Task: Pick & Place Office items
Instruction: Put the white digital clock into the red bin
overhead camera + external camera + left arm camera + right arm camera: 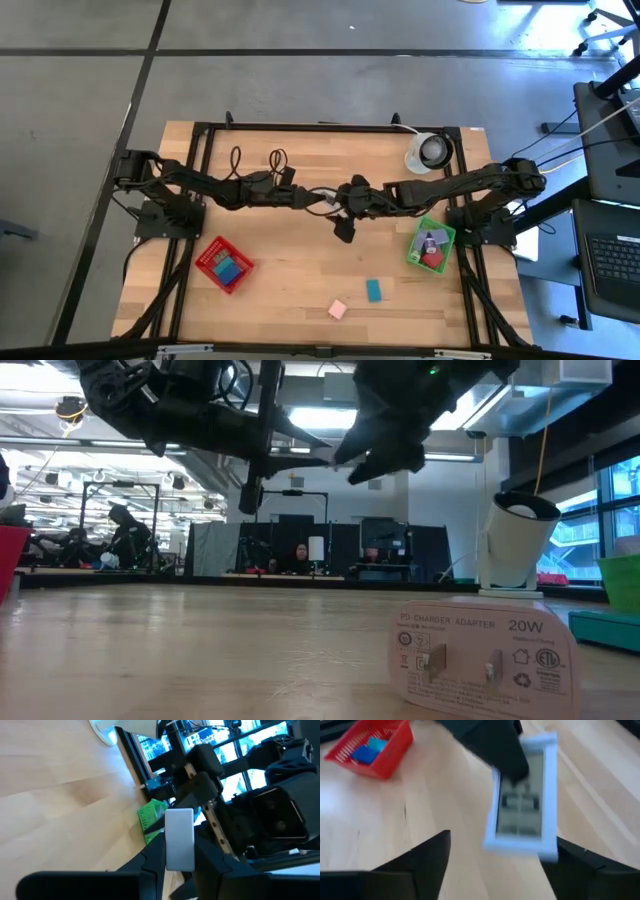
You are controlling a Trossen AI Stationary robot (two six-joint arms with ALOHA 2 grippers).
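— Two hands meet over mid-table in the high view: the left hand [322, 199] and the right hand [346, 212], almost touching. Which is nearer the piece?

— Left. In the left wrist view the left hand [179, 857] is clamped on a flat white rectangular piece [179, 839], which stands up out of its fingers.

— And the right wrist view?

— The right hand [504, 840] is spread wide with that piece [522, 815] in its gap, the piece's long axis crosswise to the closing line. I judge this a handover.

— Containers?

— From above, the red square mesh basket [207, 250], well left of the hands, holds blue pieces. The green square basket [448, 240], near the right arm, holds purple, red and white ones.
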